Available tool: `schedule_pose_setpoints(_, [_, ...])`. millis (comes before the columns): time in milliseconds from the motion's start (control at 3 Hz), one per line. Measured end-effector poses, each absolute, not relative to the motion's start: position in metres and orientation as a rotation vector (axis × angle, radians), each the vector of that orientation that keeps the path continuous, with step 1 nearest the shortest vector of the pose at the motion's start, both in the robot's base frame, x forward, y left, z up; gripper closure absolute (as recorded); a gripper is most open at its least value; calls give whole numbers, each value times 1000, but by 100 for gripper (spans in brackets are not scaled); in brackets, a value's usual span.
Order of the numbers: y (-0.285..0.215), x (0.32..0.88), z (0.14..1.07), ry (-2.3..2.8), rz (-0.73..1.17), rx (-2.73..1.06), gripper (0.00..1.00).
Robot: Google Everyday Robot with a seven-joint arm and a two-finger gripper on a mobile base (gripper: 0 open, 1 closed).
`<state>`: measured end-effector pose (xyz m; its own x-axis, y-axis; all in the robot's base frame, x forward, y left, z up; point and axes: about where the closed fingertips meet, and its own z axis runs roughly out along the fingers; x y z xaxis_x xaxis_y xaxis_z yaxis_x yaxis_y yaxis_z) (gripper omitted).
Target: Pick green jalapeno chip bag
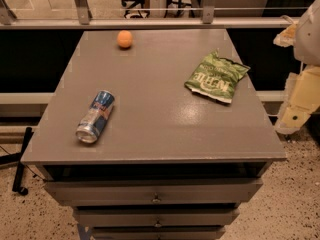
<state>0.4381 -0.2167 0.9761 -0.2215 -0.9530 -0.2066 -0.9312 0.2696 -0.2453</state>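
Drawers (pixel 156 191) nearest; green jalapeno chip bag (pixel 216 78) lies near gripper (pixel 297 106) beside the table (pixel 150 114), its state unclear.

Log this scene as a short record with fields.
target: green jalapeno chip bag, lying flat on the right side of the top
robot: claw at the view's right edge, beside the table, apart from the bag
other: drink can on its side, front left
other: orange round object, near the far edge
surface: grey cabinet top, drawers below
status: bag not yet grasped
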Motion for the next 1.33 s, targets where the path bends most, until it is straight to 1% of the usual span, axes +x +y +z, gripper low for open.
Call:
schedule_pose_setpoints(667, [-216, 446, 967, 2219, -95, -1683, 0])
schedule_pose_setpoints(1000, [-216, 483, 951, 2197, -41, -1558, 0])
schedule_pose_setpoints(1333, [-207, 537, 935, 2158, 83, -1420, 0])
